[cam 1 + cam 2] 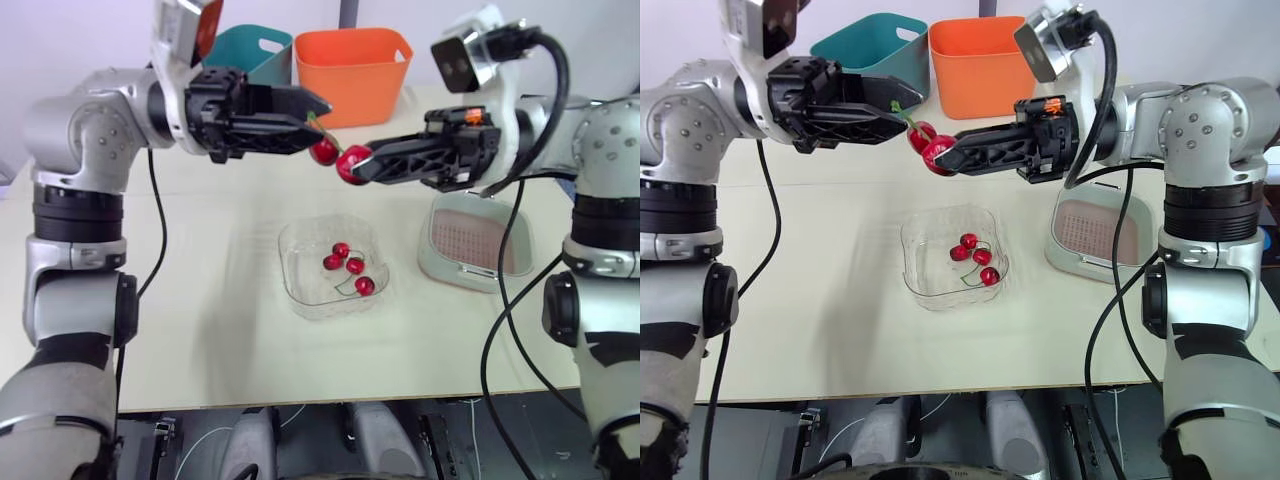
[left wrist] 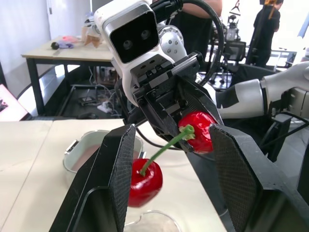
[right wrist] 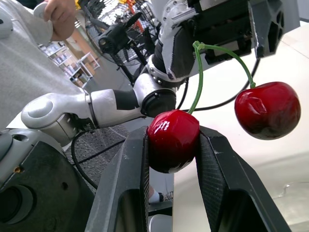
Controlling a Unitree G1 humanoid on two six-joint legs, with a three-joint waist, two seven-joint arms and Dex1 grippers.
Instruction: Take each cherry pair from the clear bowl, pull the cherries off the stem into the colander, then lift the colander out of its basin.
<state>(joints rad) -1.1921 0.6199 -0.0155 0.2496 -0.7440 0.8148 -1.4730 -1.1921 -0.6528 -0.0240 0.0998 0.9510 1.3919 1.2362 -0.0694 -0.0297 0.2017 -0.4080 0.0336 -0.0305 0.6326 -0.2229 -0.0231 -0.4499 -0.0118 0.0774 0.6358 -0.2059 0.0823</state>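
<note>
Table (image 1: 200, 330): pale and flat, with an orange bin (image 1: 350, 70) and a teal bin (image 1: 245, 45) at the far edge, neither of concern to this step. Basin (image 1: 440, 270): on the table under my right arm, with the colander (image 1: 475, 240) seated inside it. Clear bowl (image 1: 300, 290): near the table's middle, just beside the basin, with four cherries lying in it, so more pairs wait. Right gripper (image 1: 362, 166): raised above the table, fingers clamped firmly on the held cherry (image 3: 173, 140). Left gripper (image 1: 318, 108): raised opposite it, tip to tip; its fingers stand apart on either side of the stem (image 2: 161, 152) and pinch nothing that I can see. Free cherry (image 3: 267, 110): hangs from the same stem, just beside the held one. Finding: the cherry pair is aloft over bare table between bowl and bins, not over the colander. Recommendation: I judge the pair should be carried above the colander first, so that loosened fruit drops inside. The left fingers should then close on the stem near the fork, and the pull should run straight along the stem, steady rather than jerked. Right-hand pressure should stay moderate, to avoid splitting the fruit.
</note>
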